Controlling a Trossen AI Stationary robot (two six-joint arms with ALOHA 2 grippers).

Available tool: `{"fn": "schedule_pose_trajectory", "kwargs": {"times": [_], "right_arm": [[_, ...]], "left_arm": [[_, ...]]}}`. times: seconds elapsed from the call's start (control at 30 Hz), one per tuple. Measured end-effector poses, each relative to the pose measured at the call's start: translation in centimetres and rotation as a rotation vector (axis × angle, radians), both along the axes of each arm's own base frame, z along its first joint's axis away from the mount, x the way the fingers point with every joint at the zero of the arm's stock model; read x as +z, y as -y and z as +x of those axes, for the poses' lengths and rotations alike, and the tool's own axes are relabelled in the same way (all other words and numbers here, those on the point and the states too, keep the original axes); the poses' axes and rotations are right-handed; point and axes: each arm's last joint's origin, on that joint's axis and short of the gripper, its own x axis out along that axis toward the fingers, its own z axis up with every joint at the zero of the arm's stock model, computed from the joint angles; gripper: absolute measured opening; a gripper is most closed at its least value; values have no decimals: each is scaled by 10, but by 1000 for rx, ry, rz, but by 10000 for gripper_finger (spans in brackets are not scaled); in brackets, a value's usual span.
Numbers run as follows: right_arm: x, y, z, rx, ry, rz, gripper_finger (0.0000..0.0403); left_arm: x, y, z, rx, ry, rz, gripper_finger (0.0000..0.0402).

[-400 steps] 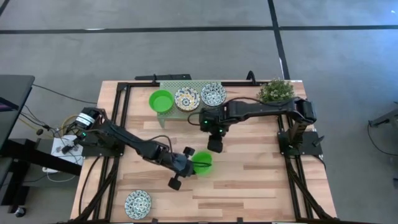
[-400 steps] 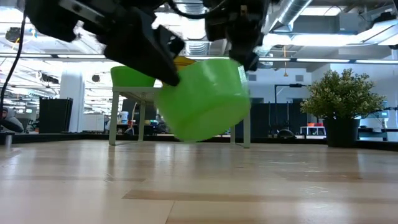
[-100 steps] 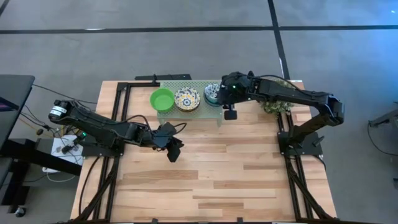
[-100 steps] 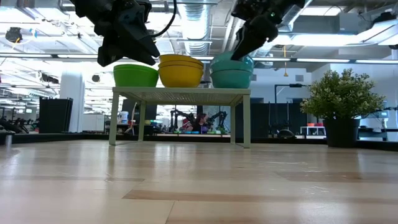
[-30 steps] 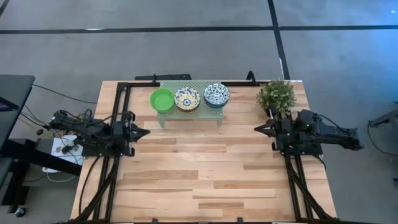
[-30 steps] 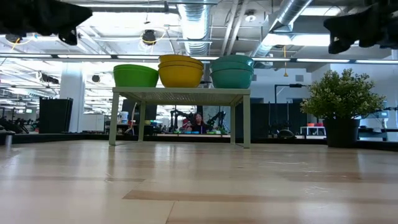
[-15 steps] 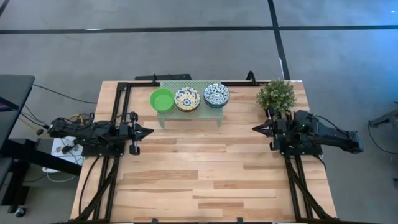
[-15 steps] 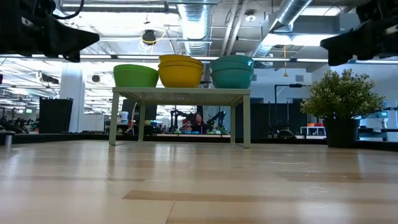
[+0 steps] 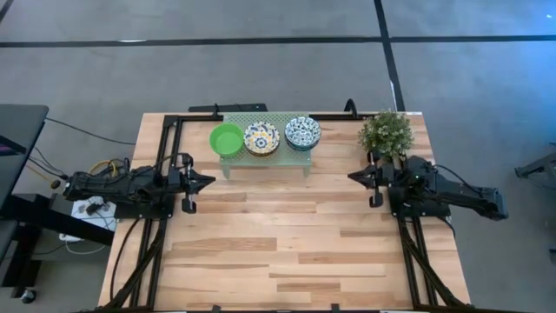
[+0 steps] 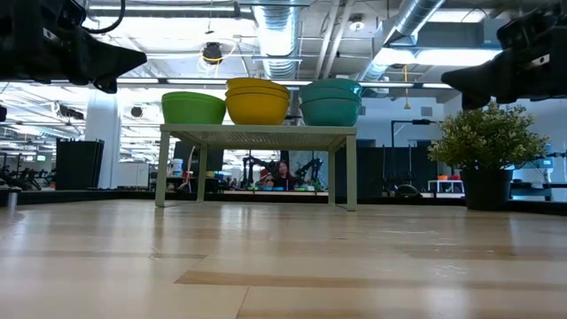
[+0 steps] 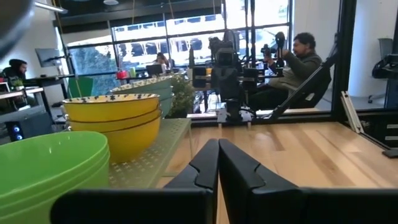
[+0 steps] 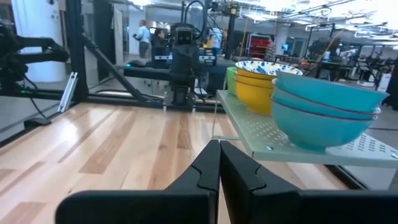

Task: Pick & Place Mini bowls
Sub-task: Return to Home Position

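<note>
Where the left fingers (image 11: 202,169) meet, the dark tips press flat together with nothing between them; the right fingers (image 12: 205,169) do likewise, closed and empty. Left fingers are over the left side of the light wooden bench (image 9: 287,235) and right fingers over its right side. Both point inward, well apart from the bowls.

Three stacks of bowls stand side by side on a pale green mesh rack (image 9: 261,116) at the bench's far edge.
- Left end: plain bright green bowls (image 9: 226,139).
- Middle: yellow-blue floral bowls (image 9: 261,137), yellow outside.
- Right end: blue floral bowls (image 9: 302,132), teal outside.

All are upright, mouths up, nested. They are round, so have no long axis of their own; the row runs along the rack's length. A small potted plant (image 9: 387,132) stands right of the rack, near the right arm.
</note>
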Motion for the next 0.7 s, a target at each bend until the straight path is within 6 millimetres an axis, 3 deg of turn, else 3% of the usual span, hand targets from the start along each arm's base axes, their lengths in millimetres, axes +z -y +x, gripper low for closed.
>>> {"fn": "schedule_pose_trajectory", "kwargs": {"times": [0.7], "right_arm": [[0,0,0,-1,1,35,5]], "left_arm": [[-5,0,5,4,-66,5,12]]}}
